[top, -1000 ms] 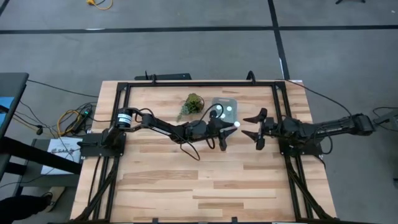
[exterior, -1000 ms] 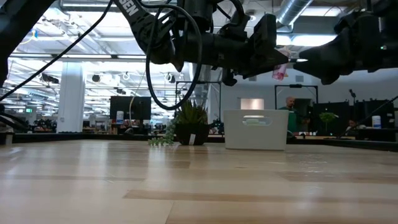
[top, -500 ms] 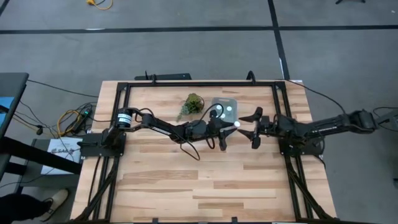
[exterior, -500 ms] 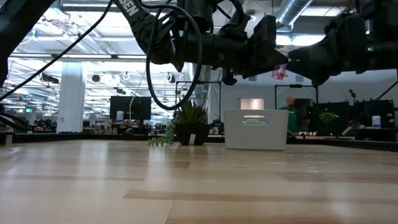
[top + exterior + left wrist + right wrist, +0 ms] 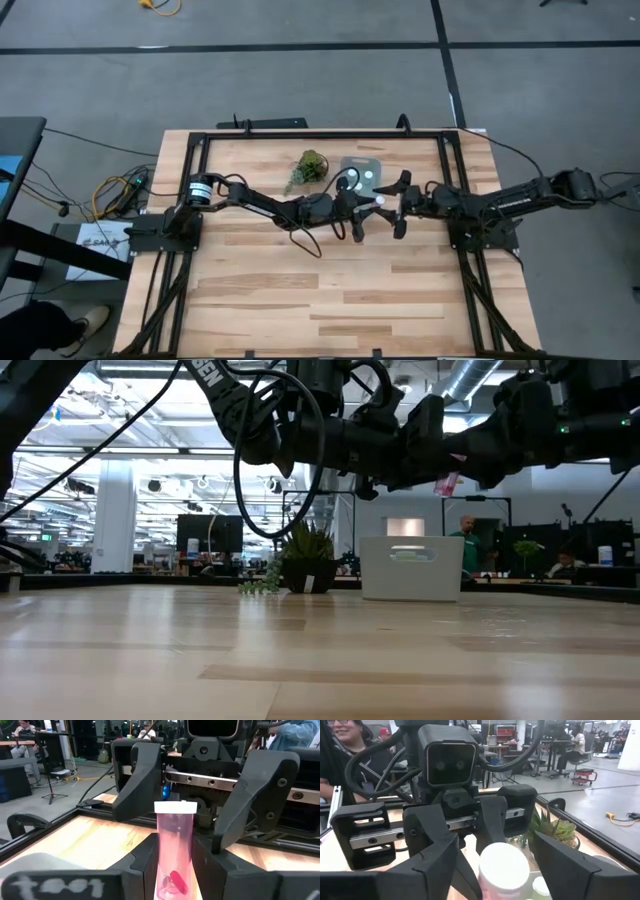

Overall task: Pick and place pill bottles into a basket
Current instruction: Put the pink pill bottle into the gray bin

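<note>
My left gripper (image 5: 368, 207) is shut on a pink translucent pill bottle (image 5: 175, 855) with a white cap (image 5: 175, 807), held well above the table beside the basket. My right gripper (image 5: 400, 205) is open and faces it. Its two fingers (image 5: 135, 780) stand on either side of the cap end, apart from the bottle. The cap also shows in the right wrist view (image 5: 503, 865). The pale basket (image 5: 362, 175) stands on the table just beyond the grippers, with three white-capped bottles (image 5: 368, 176) inside. My left gripper pinches the bottle's lower body (image 5: 172, 880) between its two fingers. The fingers come level from the table's left and lie along the bottle. The capped end sticks out past the fingertips toward my right gripper. The bottle is lifted clear of the table (image 5: 447, 482).
A small green potted plant (image 5: 310, 165) stands left of the basket. A black frame (image 5: 300, 135) runs round the wooden table. The near half of the table (image 5: 320, 290) is bare wood. People show in the room behind.
My right gripper has gone toward the table's left, toward my left gripper, staying open. Its fingers now stand on either side of the held bottle's cap end. My left gripper and the bottle have kept still.
</note>
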